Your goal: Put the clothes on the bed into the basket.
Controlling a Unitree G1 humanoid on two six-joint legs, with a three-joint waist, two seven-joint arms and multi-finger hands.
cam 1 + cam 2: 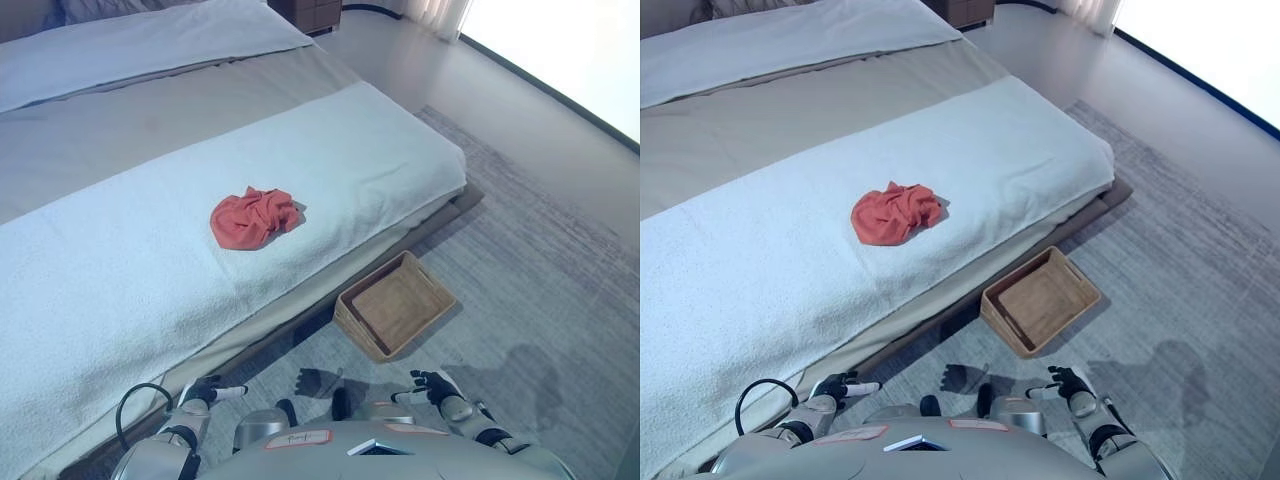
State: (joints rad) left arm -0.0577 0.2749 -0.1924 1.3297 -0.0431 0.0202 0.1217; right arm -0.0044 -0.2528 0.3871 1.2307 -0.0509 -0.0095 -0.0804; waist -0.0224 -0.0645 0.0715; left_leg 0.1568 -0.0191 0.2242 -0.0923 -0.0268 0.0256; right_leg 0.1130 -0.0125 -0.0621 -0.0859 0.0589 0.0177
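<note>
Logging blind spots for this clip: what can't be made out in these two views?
- Red garment: crumpled on the bed, so its type is unreadable in both views.
- Wicker basket: near wall hides part of its floor.
- Under the bed: dark, hidden by the frame.
- Left hand and right hand: low in frame, arms cut by the bottom edge.

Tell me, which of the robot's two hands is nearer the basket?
The right hand: it hangs low over the rug just in front of the basket. The left hand is further off, by the bed's edge.

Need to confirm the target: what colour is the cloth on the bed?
Coral red, plain; the cloth shows best in the right eye view.
</note>
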